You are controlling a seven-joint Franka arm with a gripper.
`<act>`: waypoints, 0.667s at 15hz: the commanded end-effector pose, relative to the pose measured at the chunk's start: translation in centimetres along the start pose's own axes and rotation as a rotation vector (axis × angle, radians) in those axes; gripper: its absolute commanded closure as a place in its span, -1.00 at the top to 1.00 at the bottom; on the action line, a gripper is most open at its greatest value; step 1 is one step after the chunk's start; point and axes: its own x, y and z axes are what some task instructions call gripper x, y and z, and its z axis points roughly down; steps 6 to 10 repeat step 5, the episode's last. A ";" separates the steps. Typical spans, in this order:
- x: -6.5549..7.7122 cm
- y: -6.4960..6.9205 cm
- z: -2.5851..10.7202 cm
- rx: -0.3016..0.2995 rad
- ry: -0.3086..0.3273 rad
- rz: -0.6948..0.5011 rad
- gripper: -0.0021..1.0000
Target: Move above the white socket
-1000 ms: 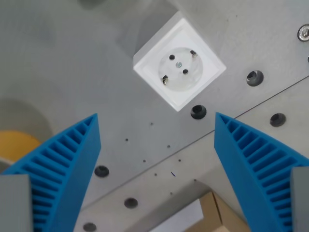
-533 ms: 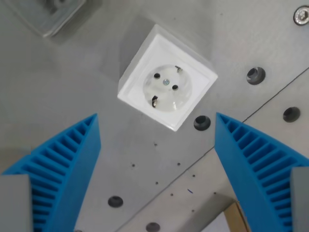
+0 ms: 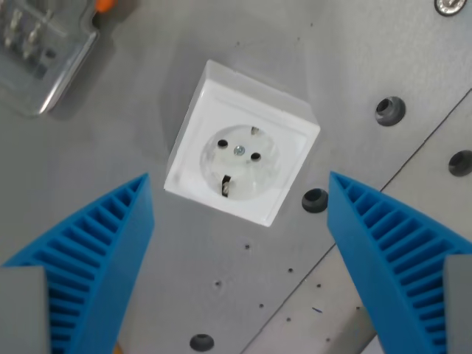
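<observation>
Claw point(image 3: 240, 258) agape below tilted white socket point(image 3: 241, 153)

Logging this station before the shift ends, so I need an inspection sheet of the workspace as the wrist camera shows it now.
Surface: grey metal plate with round holes and a seam running diagonally at the wrist view's right.
Job's things: white square wall socket, face up, sitting on the plate, above the gap between the fingers.
Clutter: clear plastic part at top left, cut off by the frame; orange bit beside it.
Grippers: gripper open, blue ribbed fingers wide apart, holding nothing.
Cables: nothing seen.
Surroundings: nothing seen beyond the plate.
</observation>
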 end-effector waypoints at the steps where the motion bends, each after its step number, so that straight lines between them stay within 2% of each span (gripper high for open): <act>1: 0.1 0.5 0.9 0.031 0.104 0.187 1.00; 10: 0.3 0.6 1.3 0.028 0.104 0.163 1.00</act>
